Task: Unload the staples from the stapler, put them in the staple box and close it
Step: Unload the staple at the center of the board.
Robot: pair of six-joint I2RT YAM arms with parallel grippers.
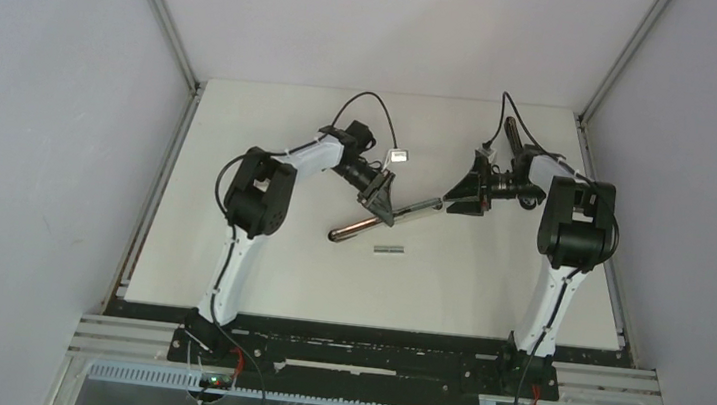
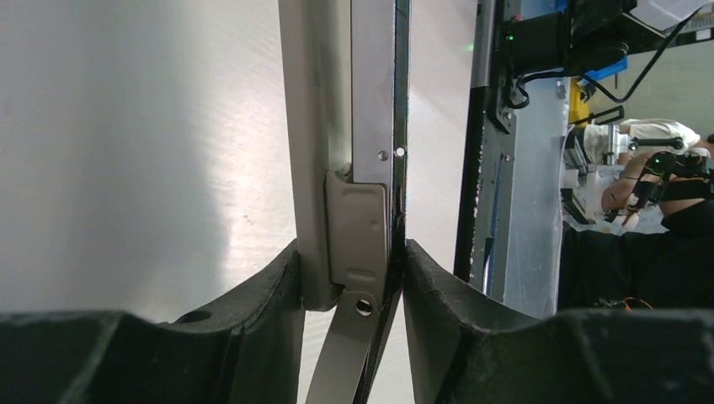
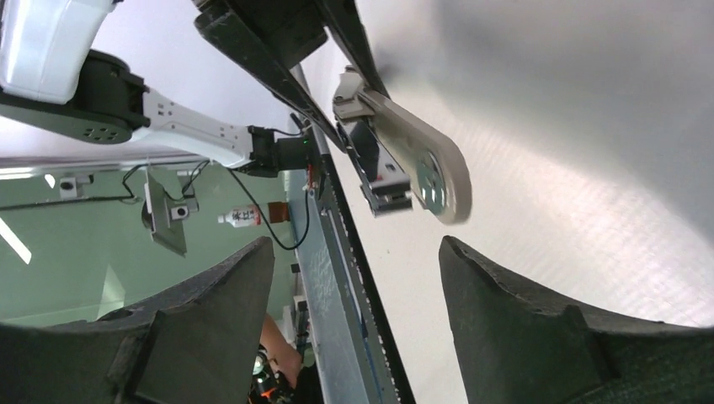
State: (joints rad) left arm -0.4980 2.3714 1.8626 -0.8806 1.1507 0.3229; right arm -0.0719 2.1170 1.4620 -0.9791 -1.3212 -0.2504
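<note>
One short strip of staples (image 1: 389,250) lies loose on the table (image 1: 258,262), just on the near side of the stapler (image 1: 357,225) and apart from it. I see my left gripper (image 2: 352,252) clenched on the stapler's body by its hinge. My right gripper (image 3: 354,244) stands released, fingers spread, with the stapler's flat arm just ahead of them.

1. My left arm (image 1: 230,267) and right arm (image 1: 547,301) share one build: long white links joined by bulky black joint housings.
2. Black cables (image 1: 370,94) loop up from each wrist, and thinner ones run along the white links.
3. Both bases (image 1: 195,336) are black plates, with what may be red wiring at their feet.
4. My fingers (image 2: 244,328) are matte black, thick, rough-surfaced, tapering to curved tips.
</note>
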